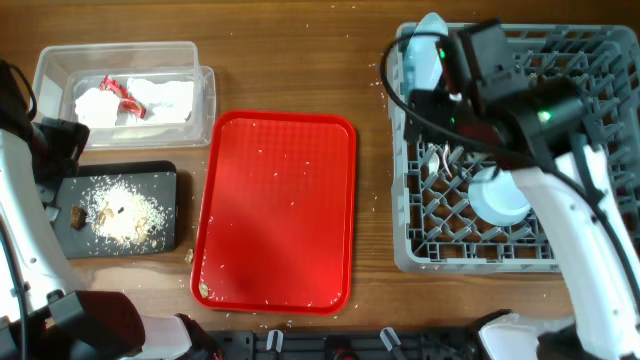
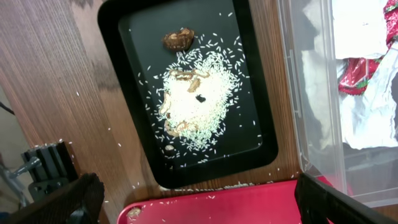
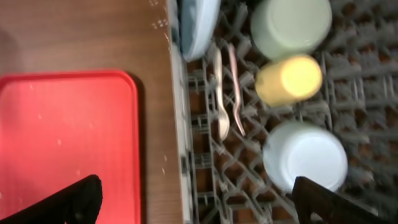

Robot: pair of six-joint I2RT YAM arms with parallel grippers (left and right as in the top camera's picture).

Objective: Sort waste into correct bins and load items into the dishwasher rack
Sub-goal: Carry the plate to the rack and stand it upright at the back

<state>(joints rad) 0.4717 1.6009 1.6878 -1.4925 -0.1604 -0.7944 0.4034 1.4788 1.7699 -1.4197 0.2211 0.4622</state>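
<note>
The grey dishwasher rack (image 1: 470, 257) (image 3: 183, 143) holds the light blue plate (image 1: 428, 50) (image 3: 196, 28) on edge, the pale green bowl (image 3: 291, 25), the yellow cup (image 3: 289, 79), the upturned light blue bowl (image 1: 498, 197) (image 3: 305, 155), and the white spoon (image 3: 221, 93) and fork (image 3: 236, 93). My right gripper (image 3: 199, 193) hangs open and empty above the rack's left wall. The black tray (image 1: 70, 242) (image 2: 137, 62) holds rice crumbs (image 1: 125, 210) (image 2: 196, 99) and brown bits (image 2: 178, 39). The clear tub (image 1: 60, 65) (image 2: 295, 93) holds napkins (image 1: 165, 95) (image 2: 367, 118) and the wrapper (image 1: 122, 92) (image 2: 357, 71). My left gripper (image 2: 199, 193) is open and empty.
The bright red tray (image 1: 280, 210) (image 2: 217, 205) (image 3: 62, 137) lies between the bins and the rack, with scattered rice grains on it. Loose grains lie on the wood around the black tray. My right arm (image 1: 520, 110) reaches across the rack.
</note>
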